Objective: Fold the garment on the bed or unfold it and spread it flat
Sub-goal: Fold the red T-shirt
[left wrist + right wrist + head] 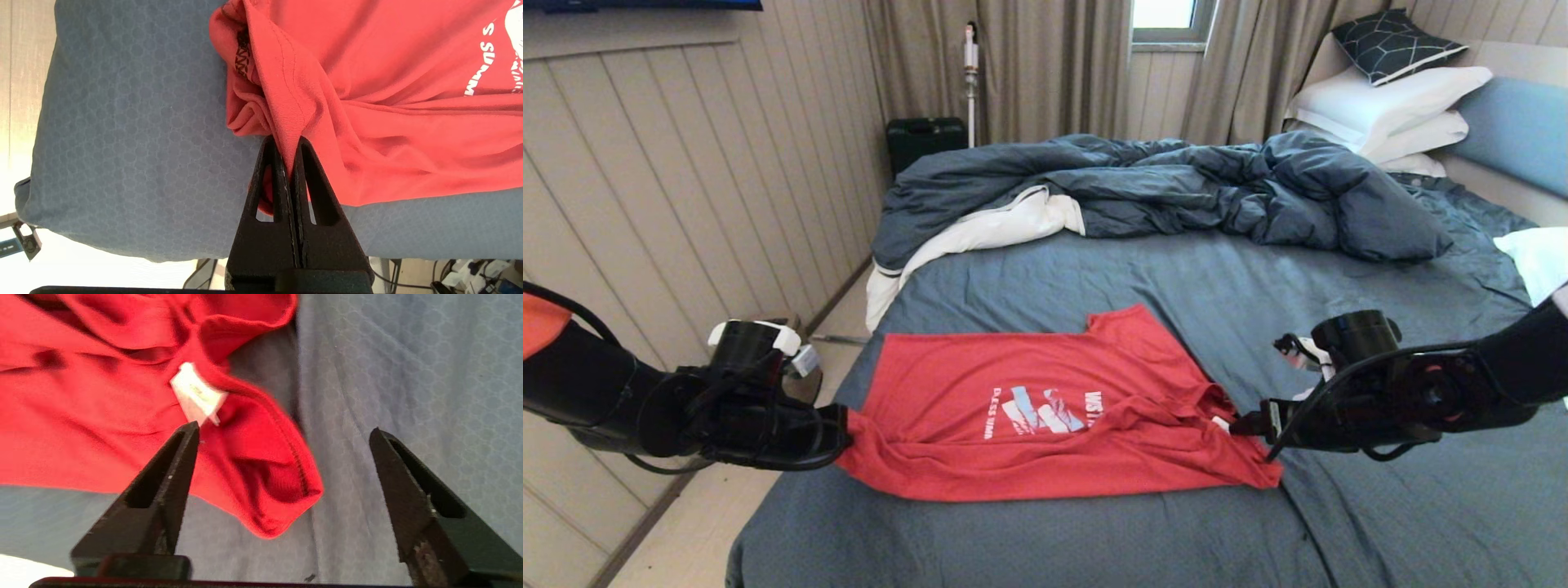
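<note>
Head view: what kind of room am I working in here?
Most likely a bedroom: a large bed with a rumpled duvet, stacked pillows against a padded headboard, and curtains by a small window.

I see the T-shirt [1045, 408] as matt red knit cloth with a flat white print and a small white fabric label [196, 396]. The bed sheet [1176, 278] looks like matt slate-blue cloth with a faint honeycomb texture. My gripper fingers [163, 490] look like matt black plastic.
</note>
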Tool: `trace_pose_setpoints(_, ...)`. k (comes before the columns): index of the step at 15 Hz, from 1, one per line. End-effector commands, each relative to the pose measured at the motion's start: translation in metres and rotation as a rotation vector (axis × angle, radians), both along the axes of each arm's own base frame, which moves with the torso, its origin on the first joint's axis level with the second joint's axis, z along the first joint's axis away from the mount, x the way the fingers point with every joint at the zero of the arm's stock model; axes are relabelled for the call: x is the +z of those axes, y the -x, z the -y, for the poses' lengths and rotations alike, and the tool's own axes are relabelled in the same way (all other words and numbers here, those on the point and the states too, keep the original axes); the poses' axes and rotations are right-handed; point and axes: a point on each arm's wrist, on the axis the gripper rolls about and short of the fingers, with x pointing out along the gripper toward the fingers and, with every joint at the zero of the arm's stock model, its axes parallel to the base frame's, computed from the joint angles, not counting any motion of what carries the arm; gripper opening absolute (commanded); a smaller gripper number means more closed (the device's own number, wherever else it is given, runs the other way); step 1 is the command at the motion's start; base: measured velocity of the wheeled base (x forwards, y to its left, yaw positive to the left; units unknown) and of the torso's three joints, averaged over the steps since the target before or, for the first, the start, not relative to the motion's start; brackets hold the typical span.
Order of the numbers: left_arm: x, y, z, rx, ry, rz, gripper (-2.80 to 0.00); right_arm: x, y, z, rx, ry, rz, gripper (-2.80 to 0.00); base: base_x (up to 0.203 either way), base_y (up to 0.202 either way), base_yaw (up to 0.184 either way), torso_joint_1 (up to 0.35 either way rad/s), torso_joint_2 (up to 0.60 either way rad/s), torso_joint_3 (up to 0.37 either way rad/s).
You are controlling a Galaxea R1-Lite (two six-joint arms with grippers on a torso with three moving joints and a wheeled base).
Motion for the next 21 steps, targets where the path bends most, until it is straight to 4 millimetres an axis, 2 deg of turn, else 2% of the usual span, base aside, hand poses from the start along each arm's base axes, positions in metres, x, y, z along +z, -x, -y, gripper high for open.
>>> trace_pose_setpoints(1, 0.002, 0.002, 0.000, 0.001, 0.003, 0.005, -2.80, 0.009, 0.003, -0.001, 0.007, -0.008, 0.026, 0.00, 0.000, 0.000, 0.000, 0.000, 0.00, 0.000)
trace_pose_setpoints(5, 0.004, 0.006, -0.001, 0.001, 0.003, 0.007, -2.80, 0.005, 0.002, -0.012, 0.045, -0.006, 0.018, 0.00, 0.000, 0.000, 0.000, 0.000, 0.00, 0.000)
trace_pose_setpoints(11, 0.000, 0.005, -0.001, 0.002, 0.004, -0.002, -2.80, -0.019, -0.016, -0.020, 0.069, 0.002, -0.032, 0.00, 0.000, 0.000, 0.000, 0.000, 0.00, 0.000)
trace_pose_setpoints(18, -0.005, 0.003, 0.000, 0.004, 0.004, -0.017, -2.80, -0.022, -0.020, -0.033, 0.104, 0.000, -0.034, 0.00, 0.000, 0.000, 0.000, 0.000, 0.00, 0.000)
trace_pose_setpoints(19, -0.005, 0.002, 0.000, 0.010, 0.008, -0.019, -2.80, -0.023, -0.020, -0.033, 0.104, 0.002, -0.038, -2.80, 0.000, 0.000, 0.000, 0.000, 0.00, 0.000)
trace_pose_setpoints(21, -0.006, 0.003, 0.000, 0.014, 0.010, -0.026, -2.80, -0.024, -0.020, -0.033, 0.103, 0.001, -0.042, -2.80, 0.000, 0.000, 0.000, 0.000, 0.00, 0.000)
